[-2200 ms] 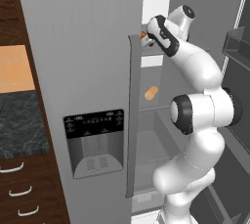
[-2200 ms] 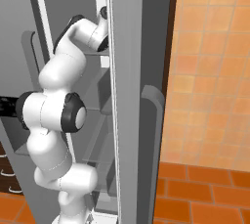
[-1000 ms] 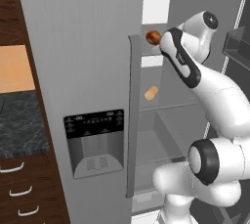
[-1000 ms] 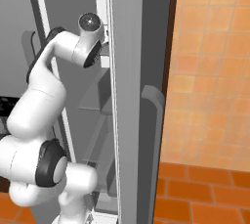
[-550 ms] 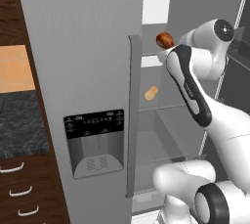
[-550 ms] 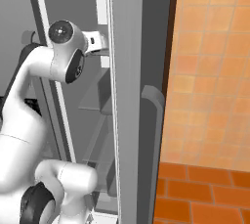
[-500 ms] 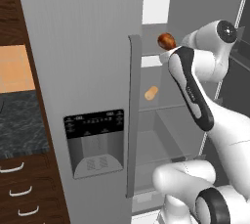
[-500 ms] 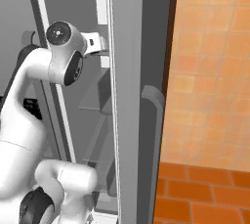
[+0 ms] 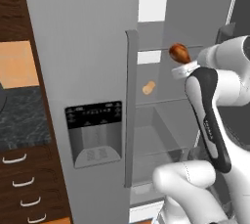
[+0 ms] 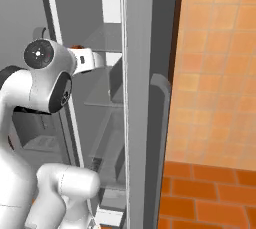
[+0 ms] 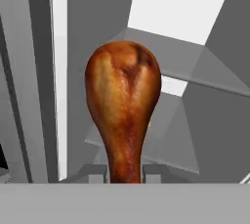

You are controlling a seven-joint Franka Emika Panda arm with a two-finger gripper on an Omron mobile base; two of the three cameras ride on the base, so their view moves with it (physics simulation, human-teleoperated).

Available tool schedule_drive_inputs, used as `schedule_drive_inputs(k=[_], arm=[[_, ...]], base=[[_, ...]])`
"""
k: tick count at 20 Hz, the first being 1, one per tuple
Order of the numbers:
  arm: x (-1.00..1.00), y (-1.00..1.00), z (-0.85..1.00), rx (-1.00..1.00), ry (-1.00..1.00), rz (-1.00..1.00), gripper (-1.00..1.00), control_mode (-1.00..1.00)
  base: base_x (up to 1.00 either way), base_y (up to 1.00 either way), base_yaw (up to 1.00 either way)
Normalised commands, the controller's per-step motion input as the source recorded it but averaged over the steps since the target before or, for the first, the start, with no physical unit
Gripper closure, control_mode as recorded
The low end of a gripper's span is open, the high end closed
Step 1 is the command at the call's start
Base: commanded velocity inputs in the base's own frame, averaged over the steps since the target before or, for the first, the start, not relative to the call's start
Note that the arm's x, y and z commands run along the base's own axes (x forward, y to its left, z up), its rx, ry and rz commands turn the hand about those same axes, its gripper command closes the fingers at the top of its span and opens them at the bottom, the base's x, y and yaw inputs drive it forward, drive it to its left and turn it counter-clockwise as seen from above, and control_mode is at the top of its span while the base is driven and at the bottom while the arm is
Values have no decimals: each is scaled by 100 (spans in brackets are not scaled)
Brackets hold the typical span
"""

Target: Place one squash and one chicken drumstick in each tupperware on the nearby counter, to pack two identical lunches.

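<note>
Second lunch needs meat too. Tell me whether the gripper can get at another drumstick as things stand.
Probably not yet: the gripper is shut on a chicken drumstick, so its fingers are taken. No other drumstick is visible on the shelf below.

A small tan item [image 9: 148, 87] lies on the fridge shelf [image 9: 166, 101].

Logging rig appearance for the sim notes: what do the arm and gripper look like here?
Glossy white rounded arm links with dark grey joint bands and a long dark strip down the forearm. One joint cap is a dark disc with a pale centre. The gripper has two small grey fingertips. No cables visible.
</note>
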Motion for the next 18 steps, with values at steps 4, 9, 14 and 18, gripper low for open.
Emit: schedule_drive_inputs(k=[4, 9, 14, 18], arm=[[0, 0, 0, 0, 0, 0, 100, 100], [0, 0, 0, 0, 0, 0, 100, 100], [0, 0, 0, 0, 0, 0, 100, 100], [0, 0, 0, 0, 0, 0, 100, 100]], base=[[-99, 77, 7], [-24, 100, 13], [0, 100, 7], [16, 100, 1]])
